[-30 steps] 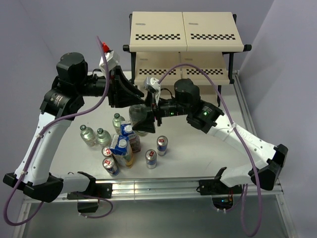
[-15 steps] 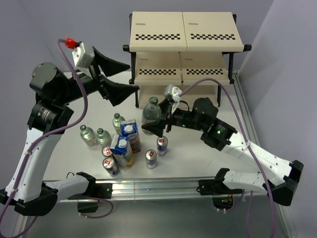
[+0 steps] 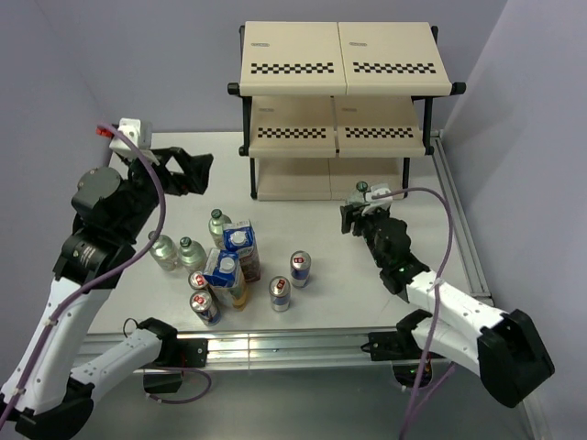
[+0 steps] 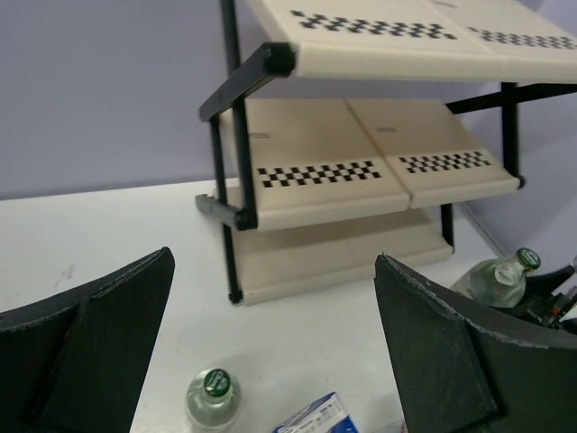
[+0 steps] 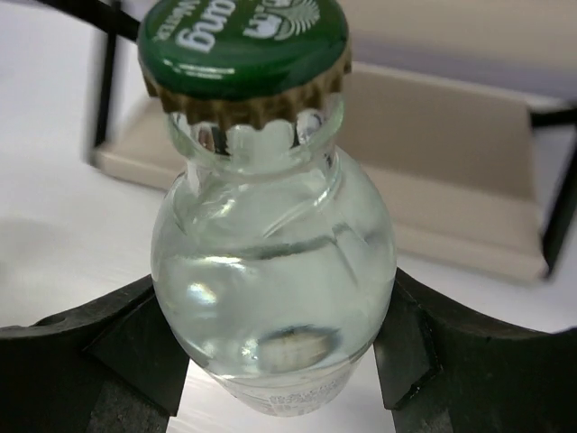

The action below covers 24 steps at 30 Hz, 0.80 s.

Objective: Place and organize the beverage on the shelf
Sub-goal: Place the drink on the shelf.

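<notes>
From above, right of centre: right gripper clamped on an upright bottle, just below the shelf, nearer it than the left gripper spread wide at upper left. Left wrist: bottle at lower right, shelf above. Right wrist: bottle mid-frame, shelf behind.

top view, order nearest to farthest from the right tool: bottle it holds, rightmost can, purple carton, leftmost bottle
1. held bottle, in the right tool
2. rightmost can, to its left
3. purple carton, farther left
4. leftmost bottle, far left
</notes>
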Each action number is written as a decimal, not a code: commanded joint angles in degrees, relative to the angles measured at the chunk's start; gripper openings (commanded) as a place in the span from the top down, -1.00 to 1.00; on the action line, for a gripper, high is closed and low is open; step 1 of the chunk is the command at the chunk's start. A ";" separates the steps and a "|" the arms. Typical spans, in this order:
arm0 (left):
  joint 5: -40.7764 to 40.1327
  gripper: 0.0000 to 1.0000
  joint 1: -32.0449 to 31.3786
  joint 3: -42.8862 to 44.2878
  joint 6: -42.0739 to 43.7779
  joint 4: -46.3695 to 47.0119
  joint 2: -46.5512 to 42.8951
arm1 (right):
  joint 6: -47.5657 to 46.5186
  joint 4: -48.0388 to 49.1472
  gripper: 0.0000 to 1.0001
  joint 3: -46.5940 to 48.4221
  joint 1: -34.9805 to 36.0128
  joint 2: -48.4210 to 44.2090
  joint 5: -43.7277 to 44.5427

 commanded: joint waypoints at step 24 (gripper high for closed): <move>-5.10 -0.99 -0.43 -13.43 2.94 10.68 -10.35 | -0.45 65.85 1.00 -0.90 -22.66 39.15 -8.01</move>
